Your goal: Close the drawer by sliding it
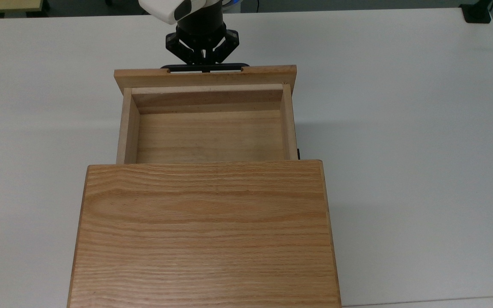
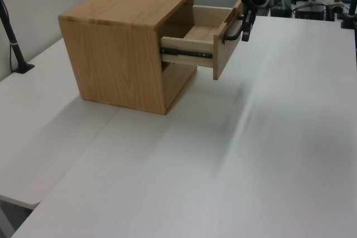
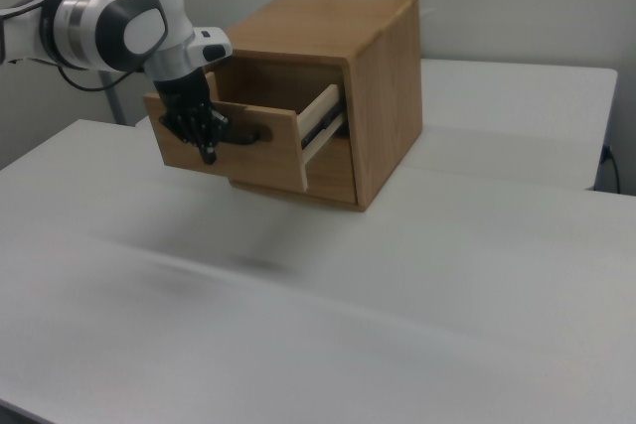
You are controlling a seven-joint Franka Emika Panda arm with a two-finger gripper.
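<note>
Gripper [image 1: 202, 60]: fingers together, holding nothing, touching handle [image 1: 206, 67] | drawers: one [image 1: 206, 128], part-open | cabinets: one [image 1: 206, 231]

From my station, the cabinet [image 1: 206, 239] ran off the bottom edge of the top view, its front face unseen there. The arm [image 1: 173, 9] was cut by the top edge. The gripper [image 1: 202, 60] covered the middle of the drawer's [image 1: 208, 137] handle [image 1: 233, 66]; its fingers were shut together. In the left view, the tabletop [image 2: 268, 154] lay smeared at centre right.
</note>
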